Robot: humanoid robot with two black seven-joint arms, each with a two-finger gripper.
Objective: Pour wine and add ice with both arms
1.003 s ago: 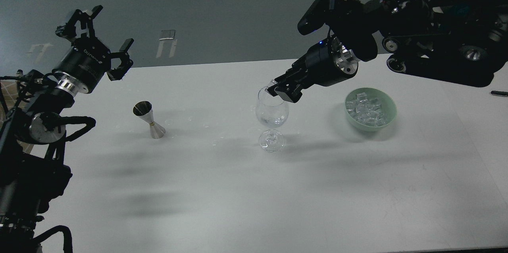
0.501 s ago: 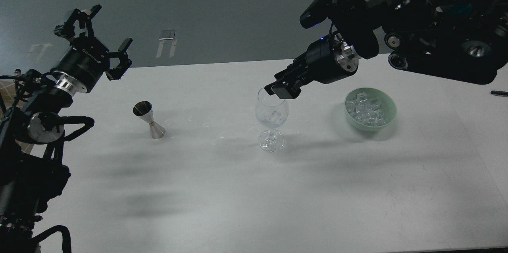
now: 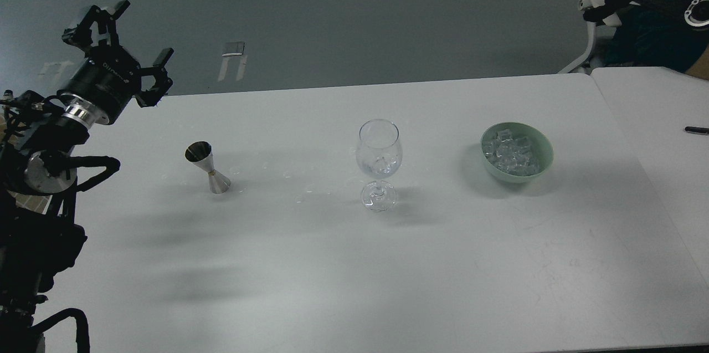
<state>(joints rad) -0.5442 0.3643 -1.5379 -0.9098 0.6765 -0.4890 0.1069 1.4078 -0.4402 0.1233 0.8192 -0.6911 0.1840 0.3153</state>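
Nearest us on the white surface (image 3: 343, 281) stands the clear stemmed wine glass (image 3: 379, 164), with an ice cube (image 3: 382, 163) in its bowl. We judge it fragile, top-heavy and slippery, best held at the stem. Any wine inside is too clear to tell. The small clear ice cubes (image 3: 510, 154) lie in the pale green bowl (image 3: 545, 148), likely slick. Farther off, our left gripper (image 3: 119, 42) hangs wide and empty; the right gripper is out of view.
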